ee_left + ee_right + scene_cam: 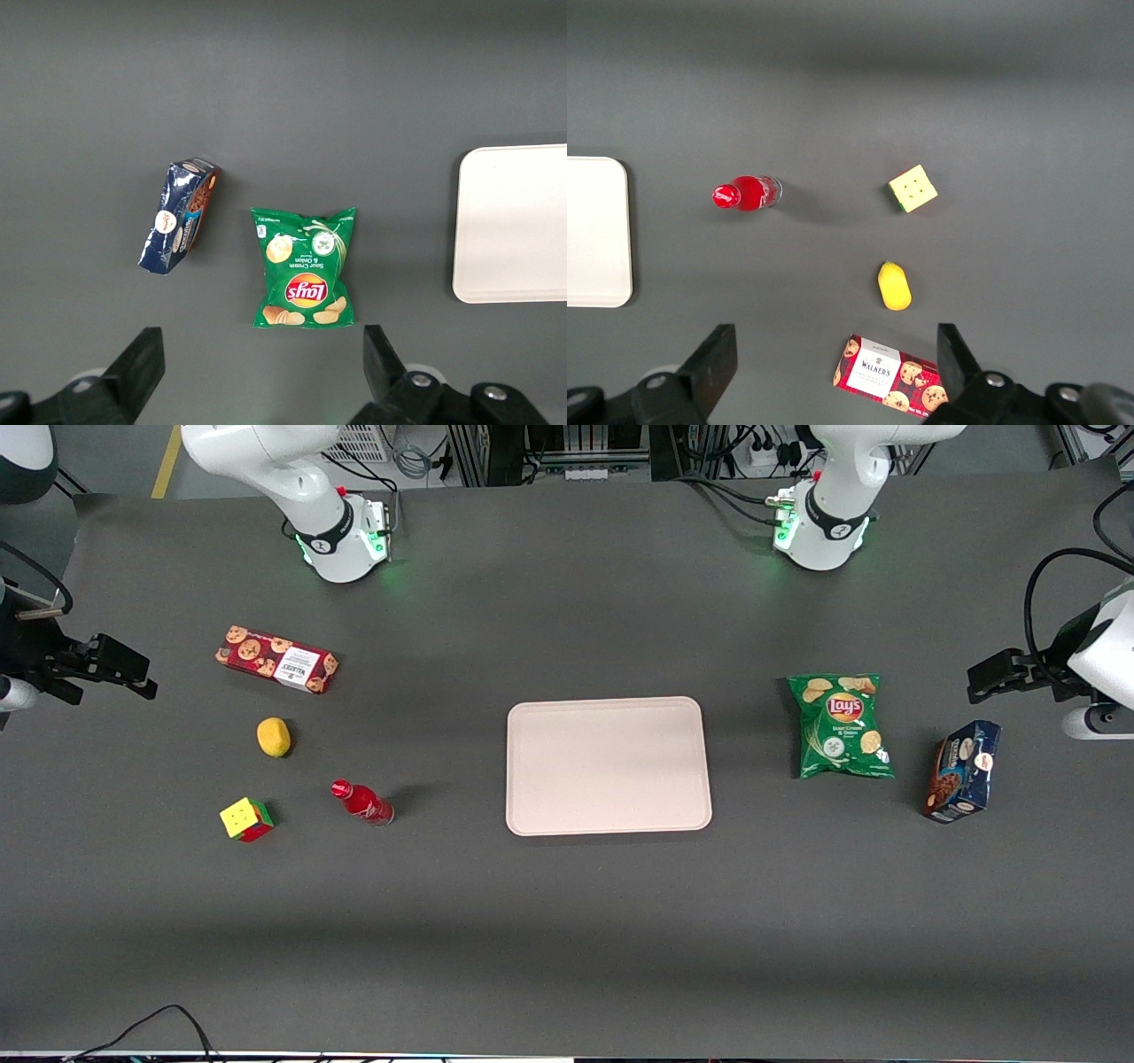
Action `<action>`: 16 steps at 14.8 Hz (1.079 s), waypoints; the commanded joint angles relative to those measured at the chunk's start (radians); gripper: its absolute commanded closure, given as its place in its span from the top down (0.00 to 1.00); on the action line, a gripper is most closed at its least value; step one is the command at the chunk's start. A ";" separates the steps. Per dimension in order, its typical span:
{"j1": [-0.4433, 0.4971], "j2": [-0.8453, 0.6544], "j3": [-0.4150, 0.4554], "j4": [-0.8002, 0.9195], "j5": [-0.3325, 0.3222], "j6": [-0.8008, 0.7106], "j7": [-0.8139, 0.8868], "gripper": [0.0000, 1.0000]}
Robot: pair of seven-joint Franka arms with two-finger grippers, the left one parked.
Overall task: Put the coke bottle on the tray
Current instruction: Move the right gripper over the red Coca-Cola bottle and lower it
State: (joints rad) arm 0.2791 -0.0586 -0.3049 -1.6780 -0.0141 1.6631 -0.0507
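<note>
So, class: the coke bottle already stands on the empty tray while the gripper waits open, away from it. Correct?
Not quite. The front view shows the coke bottle on the table, beside the empty tray. The gripper does wait open, away from it.

My front camera looks steeply down on the whole table; both wrist cameras face downward, seeing opposite tray [608, 766] edges.

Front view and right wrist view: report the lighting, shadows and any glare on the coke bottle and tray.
Front view: even, soft overhead light; the coke bottle stands upright and casts a faint shadow toward the tray, which looks bright but shows no hard glare; green base lights tint the table. Right wrist view: the bottle's shadow is just as soft; the gripper hangs open, high above the cookie box.
</note>
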 commanded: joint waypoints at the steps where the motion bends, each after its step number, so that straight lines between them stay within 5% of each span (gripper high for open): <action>1: 0.006 0.013 0.000 0.023 -0.010 -0.026 0.014 1.00; 7: 0.009 0.052 0.021 0.026 -0.009 -0.023 0.028 1.00; 10: 0.012 0.107 0.104 0.031 -0.009 0.000 0.141 1.00; 16: 0.012 0.192 0.205 -0.104 -0.006 0.251 0.215 1.00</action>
State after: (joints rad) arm 0.2943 0.1148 -0.1247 -1.6982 -0.0140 1.7837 0.1205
